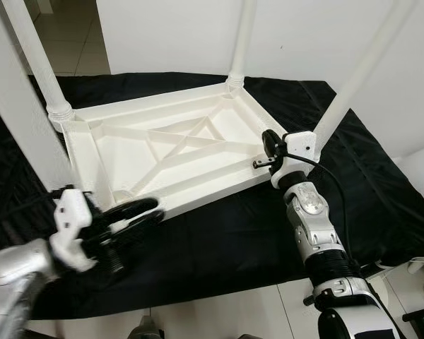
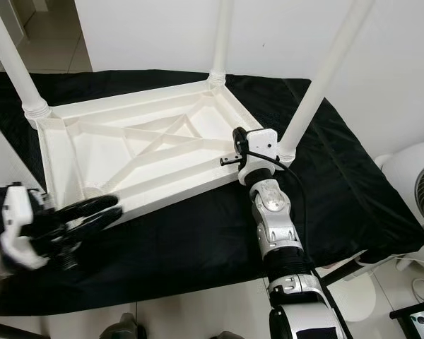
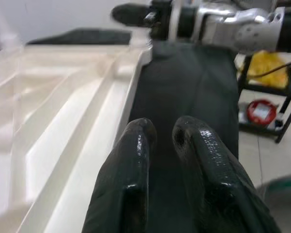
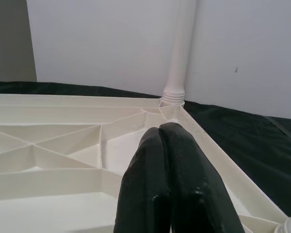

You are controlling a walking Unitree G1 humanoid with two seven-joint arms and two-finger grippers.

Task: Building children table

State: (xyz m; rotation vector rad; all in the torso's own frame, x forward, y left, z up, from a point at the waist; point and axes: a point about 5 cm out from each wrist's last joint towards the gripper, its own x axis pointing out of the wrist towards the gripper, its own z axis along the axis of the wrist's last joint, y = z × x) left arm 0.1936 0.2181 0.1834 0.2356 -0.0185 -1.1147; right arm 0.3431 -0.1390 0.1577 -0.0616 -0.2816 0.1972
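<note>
Black cloth (image 1: 219, 233) is covering a raised work table, and the white plastic tabletop (image 1: 162, 152) is lying upside down on it, ribbed underside facing up; that is the landmark here. Nearest the robot, the left end effector (image 1: 138, 215) is hovering low over the cloth just beside the tabletop's near-left corner, its fingers (image 3: 136, 160) slightly parted and gripping nothing. At the near-right corner the right end effector (image 2: 230, 159) is reaching in over the rim, fingers (image 4: 167, 160) pressed together and empty, right beside the near-right leg (image 2: 318, 85).

Four white legs are standing up from the corners: the near-left leg (image 1: 18, 106), the near-right one, then the far-left leg (image 1: 35, 56) and far-right leg (image 1: 242, 42) against the white wall (image 1: 184, 32). The inverted position seems to be there so the legs can go into the corner sockets from above, and with all four standing, the assembly looks close to done. My guess is that the grippers are sitting at the two near corners to steady the top or check the joints, or to prepare for flipping it.

Beside the tabletop's right side, past the cloth edge, a white fan (image 2: 417, 183) is standing on the tile floor (image 1: 226, 314), with cables and a small stand near it. These could be crowding any turn-over toward that side, and the tall legs themselves are fencing in both arms.
</note>
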